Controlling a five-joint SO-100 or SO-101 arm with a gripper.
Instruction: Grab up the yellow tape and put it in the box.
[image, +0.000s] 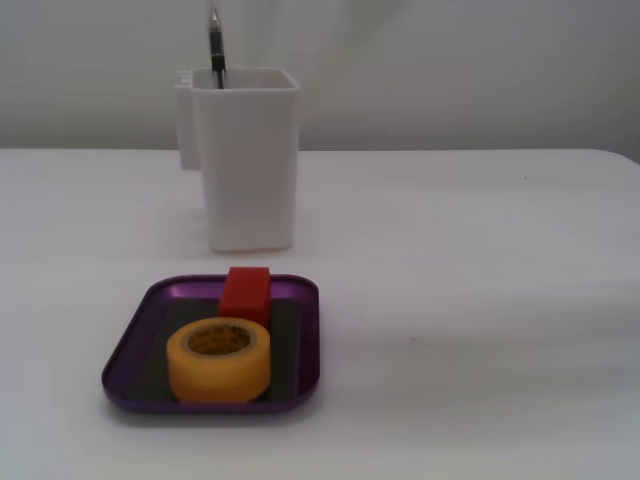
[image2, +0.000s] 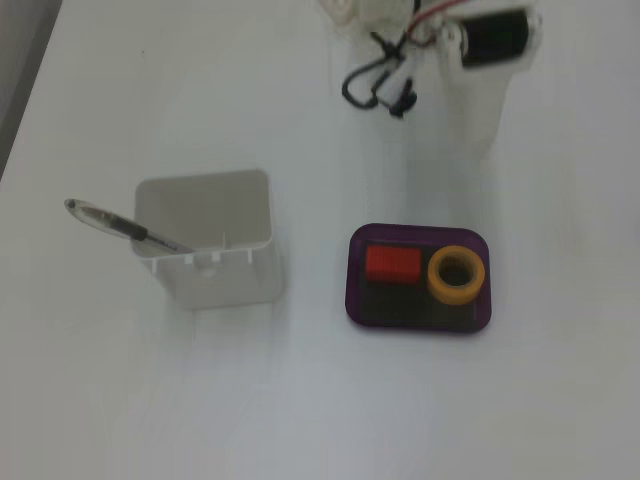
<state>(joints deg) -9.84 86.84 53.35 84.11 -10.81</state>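
Note:
The yellow tape (image: 218, 360) (image2: 457, 275) lies flat, hole up, inside the purple box (image: 306, 330) (image2: 357, 300), free of any grip. It sits at the near side in one fixed view and at the right side in the other. My gripper (image2: 487, 140) is lifted well clear of the box near the top of one fixed view. It is a blurred white shape against the white table, so its jaws cannot be made out. The front fixed view holds no part of the arm.
A red block (image: 246, 292) (image2: 393, 264) rests in the box beside the tape. A tall white container (image: 250, 160) (image2: 210, 240) with a pen (image: 214, 40) (image2: 115, 225) in it stands near the box. Black cables (image2: 375, 85) hang by the arm.

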